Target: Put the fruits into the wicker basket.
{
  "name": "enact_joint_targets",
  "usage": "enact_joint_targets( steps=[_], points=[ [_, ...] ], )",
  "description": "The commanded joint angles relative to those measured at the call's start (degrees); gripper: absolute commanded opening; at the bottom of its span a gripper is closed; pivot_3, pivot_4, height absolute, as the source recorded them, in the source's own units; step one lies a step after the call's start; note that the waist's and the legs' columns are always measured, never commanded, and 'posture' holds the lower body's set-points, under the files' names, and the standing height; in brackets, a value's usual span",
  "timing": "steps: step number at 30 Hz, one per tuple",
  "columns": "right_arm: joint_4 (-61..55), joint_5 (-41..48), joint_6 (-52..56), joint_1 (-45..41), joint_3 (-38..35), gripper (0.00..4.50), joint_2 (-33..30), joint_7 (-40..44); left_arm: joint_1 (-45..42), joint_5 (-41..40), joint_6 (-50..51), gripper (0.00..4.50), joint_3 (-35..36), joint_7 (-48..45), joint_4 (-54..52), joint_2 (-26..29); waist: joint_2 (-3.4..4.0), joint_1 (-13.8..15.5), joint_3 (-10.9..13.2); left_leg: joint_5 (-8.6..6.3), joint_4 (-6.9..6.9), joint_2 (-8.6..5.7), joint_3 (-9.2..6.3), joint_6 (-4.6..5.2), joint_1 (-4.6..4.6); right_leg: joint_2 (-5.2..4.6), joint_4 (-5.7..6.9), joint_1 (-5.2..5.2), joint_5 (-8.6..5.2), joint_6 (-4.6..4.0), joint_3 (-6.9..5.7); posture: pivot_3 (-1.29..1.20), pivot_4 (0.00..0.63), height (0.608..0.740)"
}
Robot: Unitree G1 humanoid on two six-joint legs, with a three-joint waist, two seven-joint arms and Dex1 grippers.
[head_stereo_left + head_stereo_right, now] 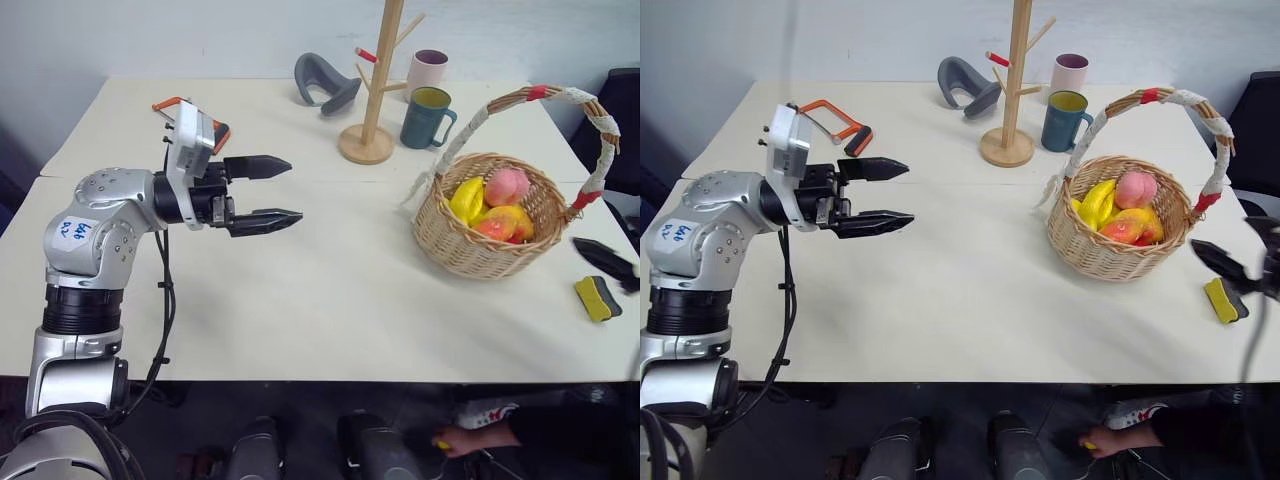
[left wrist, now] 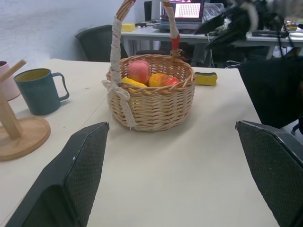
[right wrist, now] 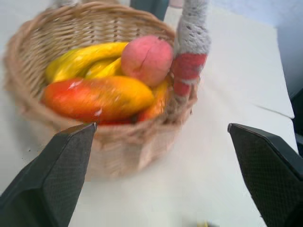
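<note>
I see a pale, smooth table (image 1: 300, 320) against a plain light wall. On the left my left gripper (image 1: 262, 193) hangs over the table, its black fingers apart and empty. Far in the middle stand a wooden mug tree (image 1: 371, 90) and a teal mug (image 1: 426, 117). At right the round woven wicker basket (image 1: 470, 250) holds the long mango (image 3: 99, 97) and the round peach (image 3: 147, 58). At the right edge my right gripper (image 3: 161, 182) is apart, near the basket.

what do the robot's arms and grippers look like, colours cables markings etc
The left arm is silver-grey metal with rounded joint housings, black ribbed collars and a white sticker bearing blue handwriting. A black cable loops beside it. A silver camera block sits at the wrist. The left gripper has two black, tapered, pointed fingers with textured inner pads. The right gripper has black fingers too.
</note>
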Motion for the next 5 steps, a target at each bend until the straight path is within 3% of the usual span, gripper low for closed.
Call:
enact_joint_targets(
  steps=[1,5],
  points=[
    [1.1,2.6,5.3,4.8,-11.4,4.49,-4.3,8.9,-1.2,0.3,-1.9,4.50,1.7,-1.9,1.2,1.4,-0.03,-0.3,0.0,-0.09,-0.16,0.01,0.00,0.14,0.25,0.01,-0.15,0.22,0.00,0.00,0.01,0.00,0.150,0.740],
    [3.0,2.3,5.0,7.2,-13.0,4.49,-4.5,11.0,-2.0,0.9,-2.8,4.50,1.1,-2.2,2.2,0.7,-0.11,-0.7,0.1,-0.16,-0.55,0.03,-0.09,0.16,0.86,0.05,-0.71,0.94,0.02,0.01,-0.03,0.00,0.150,0.740]
  ],
)
